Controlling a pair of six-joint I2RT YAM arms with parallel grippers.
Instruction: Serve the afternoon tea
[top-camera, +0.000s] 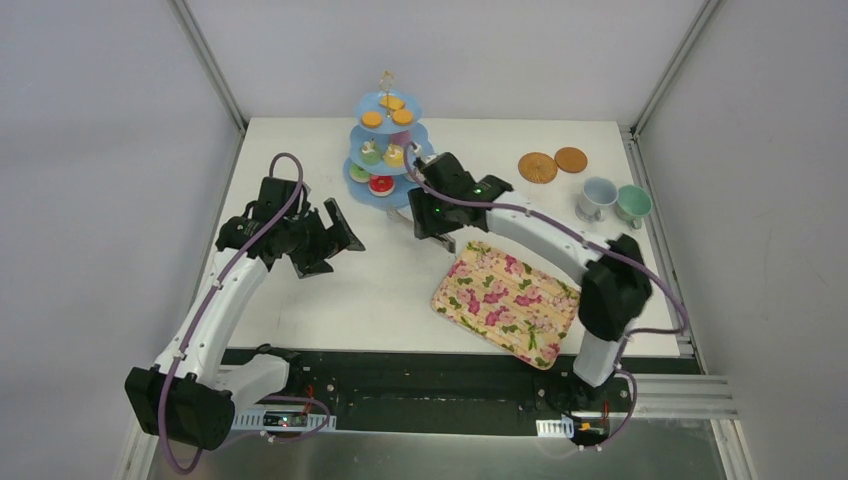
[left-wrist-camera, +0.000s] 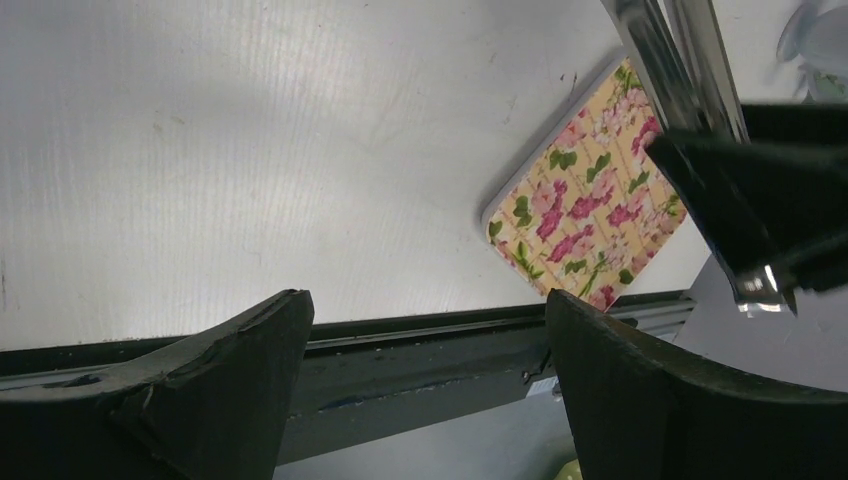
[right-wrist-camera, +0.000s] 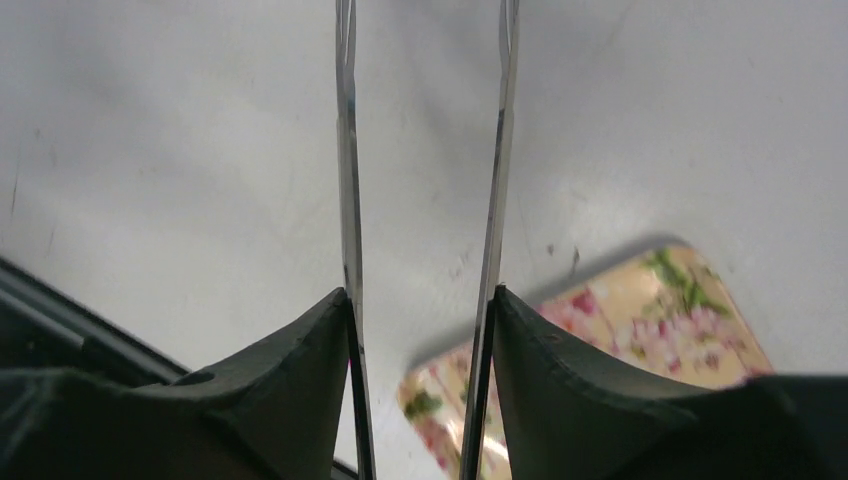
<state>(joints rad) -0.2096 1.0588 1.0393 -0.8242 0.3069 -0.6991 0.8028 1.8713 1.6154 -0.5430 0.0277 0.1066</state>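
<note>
Right end effector (right-wrist-camera: 420, 295) clamps tongs (right-wrist-camera: 346, 200) by the far stand (top-camera: 363, 105), left end effector (left-wrist-camera: 422, 300) wide; next, probably nipping a donut (top-camera: 381, 185).

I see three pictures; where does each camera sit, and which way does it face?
Top external: fixed above and behind, looking down on the table, tiered stand, flowered tray; left arm and right arm show.
Left wrist: on the left arm, facing the table's near edge past the open left gripper.
Right wrist: on the right arm, facing the table past the right gripper clamping tongs.
Shared: all three show the tray; left wrist also catches the tongs.
</note>
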